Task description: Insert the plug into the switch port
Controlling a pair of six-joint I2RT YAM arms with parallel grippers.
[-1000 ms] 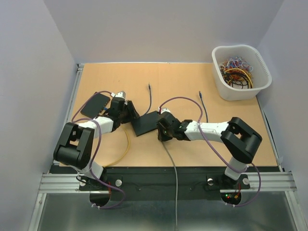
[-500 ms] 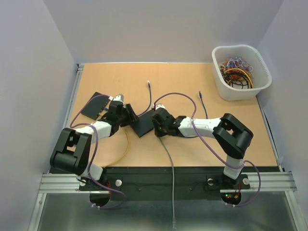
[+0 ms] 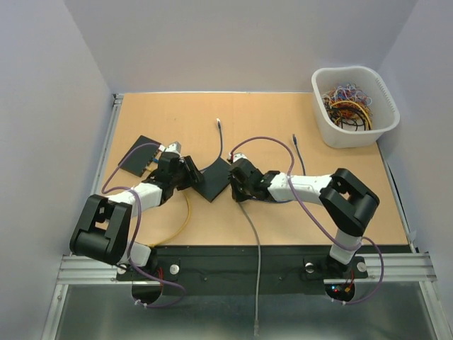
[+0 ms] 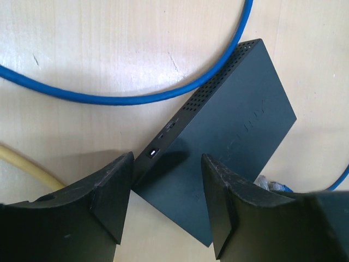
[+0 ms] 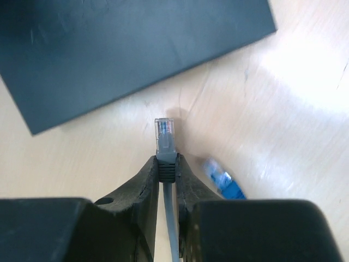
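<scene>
The black switch point(image 3: 212, 180) lies flat at mid table between my two grippers. In the left wrist view the switch point(image 4: 229, 136) shows its side face with small ports point(image 4: 154, 153). My left gripper point(image 4: 166, 185) is open, its fingers standing on either side of the switch's near corner; in the top view the left gripper point(image 3: 188, 173) is at the switch's left edge. My right gripper point(image 5: 166, 161) is shut on the grey plug point(image 5: 165, 134), whose clear tip points at the switch point(image 5: 136, 49) a short way off. In the top view the right gripper point(image 3: 237, 178) is at the switch's right edge.
A second black box point(image 3: 138, 154) lies at the left. A white bin point(image 3: 354, 106) of cables stands at the back right. A yellow cable point(image 3: 185, 212), a blue cable point(image 4: 136, 98) and a loose blue plug point(image 5: 223, 183) lie near the switch. The grey cable point(image 3: 256, 269) trails off the front edge.
The switch has turned on the table into a diamond pose. The right gripper, holding the plug, moved a little forward. The left arm drew back a little.
</scene>
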